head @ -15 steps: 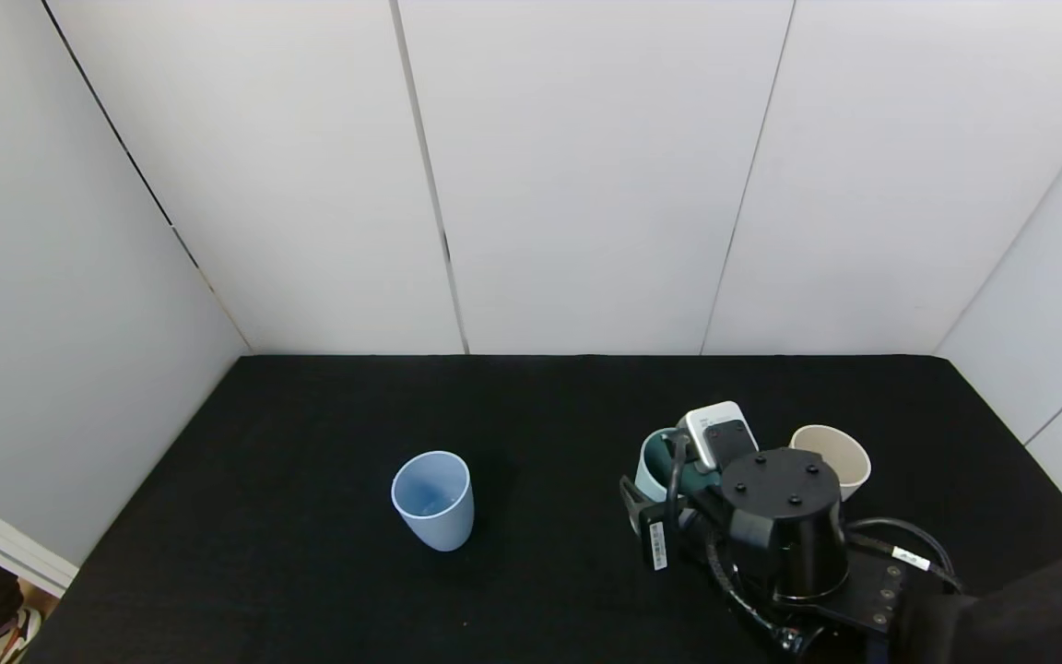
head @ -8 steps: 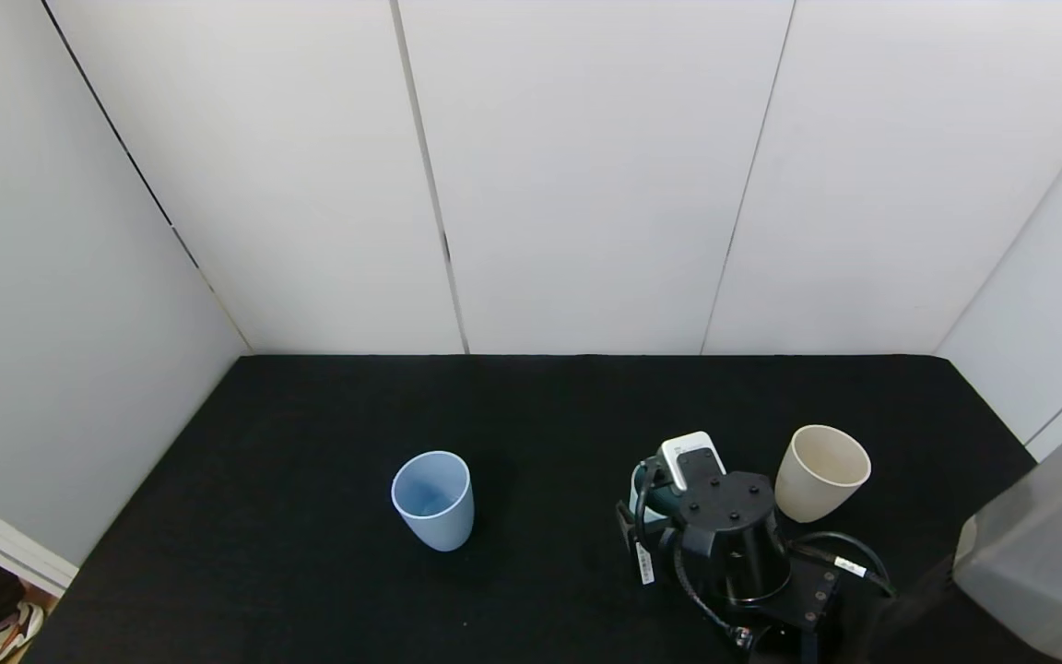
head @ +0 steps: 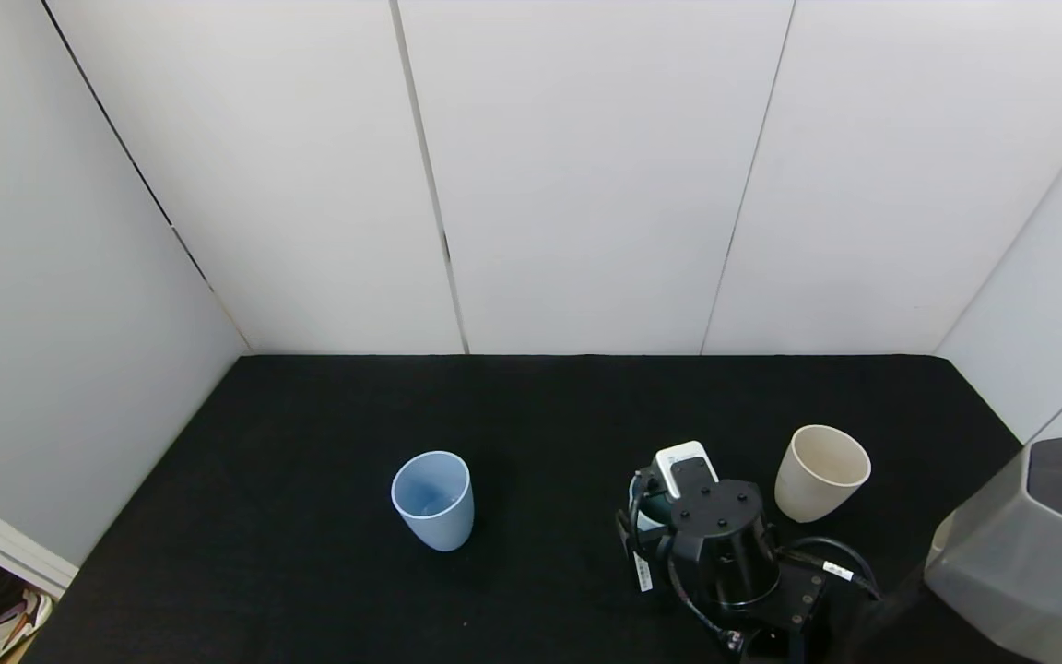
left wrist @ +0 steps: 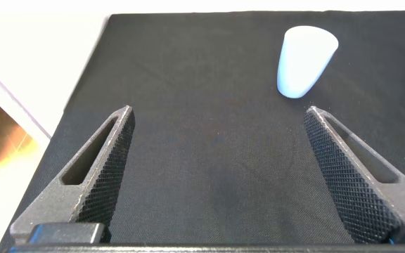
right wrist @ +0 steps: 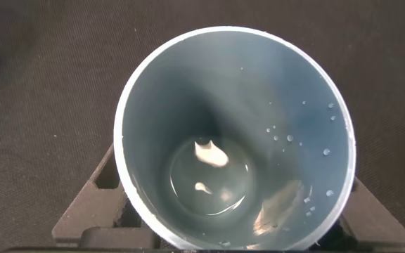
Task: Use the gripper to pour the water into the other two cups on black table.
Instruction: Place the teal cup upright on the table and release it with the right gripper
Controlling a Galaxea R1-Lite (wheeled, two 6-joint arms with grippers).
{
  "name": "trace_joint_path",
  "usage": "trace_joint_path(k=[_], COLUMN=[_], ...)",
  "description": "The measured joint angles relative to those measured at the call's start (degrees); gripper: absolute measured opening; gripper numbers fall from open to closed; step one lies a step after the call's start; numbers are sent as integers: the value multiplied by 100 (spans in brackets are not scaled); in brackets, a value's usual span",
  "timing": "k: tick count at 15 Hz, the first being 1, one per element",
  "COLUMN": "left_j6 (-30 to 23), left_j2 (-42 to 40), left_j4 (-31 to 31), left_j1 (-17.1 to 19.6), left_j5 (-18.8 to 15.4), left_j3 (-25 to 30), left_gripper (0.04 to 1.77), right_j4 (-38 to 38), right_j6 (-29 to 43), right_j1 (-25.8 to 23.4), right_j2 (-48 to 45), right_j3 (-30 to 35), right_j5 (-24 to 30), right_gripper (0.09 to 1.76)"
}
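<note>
Right gripper (head: 655,516) jaws closed around teal cup (right wrist: 234,137), upright on black table (head: 310,553) just beside cream cup (head: 821,472), a little water (right wrist: 209,179) inside, likely gripped for pouring; light blue cup (head: 432,500) well apart; left gripper (left wrist: 216,176) spread open, idle.

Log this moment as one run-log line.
right gripper: around teal cup, low on table | water: little left | blue cup, cream cup: upright | left gripper: open, idle

3 cups: light blue cup (head: 432,499), cream cup (head: 820,472), teal cup (right wrist: 234,137); 2 pincers.
</note>
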Motion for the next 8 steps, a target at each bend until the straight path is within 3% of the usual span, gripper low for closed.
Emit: trace_joint_path(k=[8], left_j6=[-2], left_j2=[0], left_j4=[2], left_j1=[0], left_j5=[0], left_j3=[0], left_gripper=[172], right_j4=[-78], right_j6=[0], right_j1=[9], right_j2=[216], right_j3=[-10], right_j5=[-2], right_gripper=[123])
